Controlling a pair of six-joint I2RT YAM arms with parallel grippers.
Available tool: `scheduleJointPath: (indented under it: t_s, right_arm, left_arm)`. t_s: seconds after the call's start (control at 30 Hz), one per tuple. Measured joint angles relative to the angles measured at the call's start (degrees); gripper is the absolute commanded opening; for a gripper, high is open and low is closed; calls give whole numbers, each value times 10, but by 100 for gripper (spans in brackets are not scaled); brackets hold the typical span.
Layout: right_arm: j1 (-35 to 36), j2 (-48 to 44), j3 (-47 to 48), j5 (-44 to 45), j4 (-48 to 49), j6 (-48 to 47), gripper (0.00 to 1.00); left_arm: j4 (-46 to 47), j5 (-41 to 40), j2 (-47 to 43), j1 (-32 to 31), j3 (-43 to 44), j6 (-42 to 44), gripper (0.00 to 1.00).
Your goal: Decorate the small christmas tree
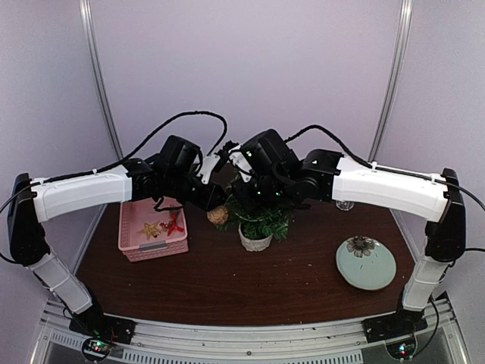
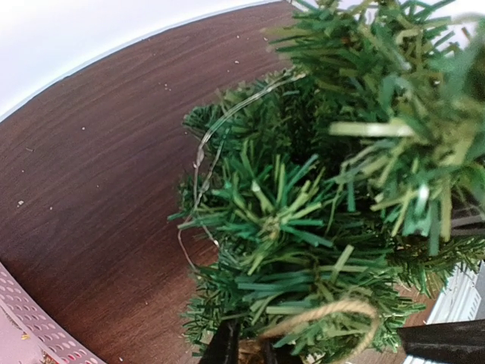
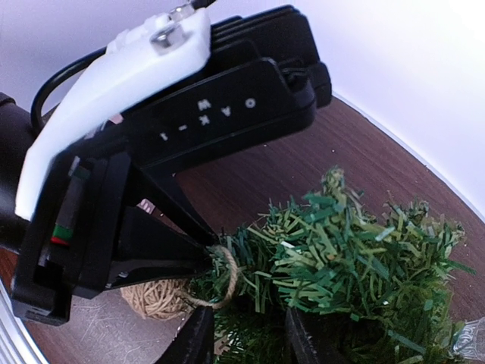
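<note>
Table (image 1: pixel 227 288): dark wood under lilac walls; I have both arms meeting over its middle.
Left gripper (image 3: pixel 211 256): part open around the twine loop (image 3: pixel 227 277), so the ball (image 3: pixel 155 297) sits just below the fingers, at the 9 o'clock edge of the tree (image 3: pixel 341 258).
Right gripper (image 3: pixel 250 341): fingers apart, straddling needles; I judge it is there to part a branch for the loop.
Tree (image 1: pixel 261 216): upright in its pot (image 1: pixel 255 241), table centre.
Basket (image 1: pixel 155 249): 9 o'clock of the tree, a star (image 1: pixel 149 229) inside, handy to my left arm.
Plate (image 1: pixel 366 263): 4 o'clock, well apart.
</note>
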Motion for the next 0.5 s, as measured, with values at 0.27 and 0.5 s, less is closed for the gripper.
scheduleJointPath:
  t_s: [0.27,0.5]
  right_arm:
    - [0,-5,-3,0,0,-4,35]
    - [0,-17,-11,-2,6,-12,36]
  left_arm:
    - [-2,2,5,3,0,-2,19]
    - [-3,5,3,4,0,-3,18]
